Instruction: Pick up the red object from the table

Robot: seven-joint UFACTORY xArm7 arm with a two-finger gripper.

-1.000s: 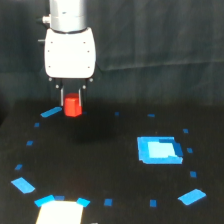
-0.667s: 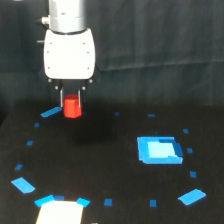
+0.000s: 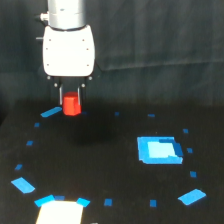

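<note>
The red object (image 3: 72, 104) is a small red-orange faceted block at the exterior view's upper left. It sits between the dark fingers of my gripper (image 3: 71, 102), which hangs below the white gripper body (image 3: 68, 50). The jaws are shut on the block. Its lower end hangs clear of the black table (image 3: 100, 165), with a faint shadow beneath it.
A bright blue square patch (image 3: 158, 149) lies at the exterior view's right. Small blue tape marks form a ring on the table, with larger ones at the front left (image 3: 23, 185) and front right (image 3: 192, 196). A pale patch (image 3: 59, 212) lies at the front edge.
The gripper has risen slightly with the red block held between its fingers; the block is a little higher than a second ago.
</note>
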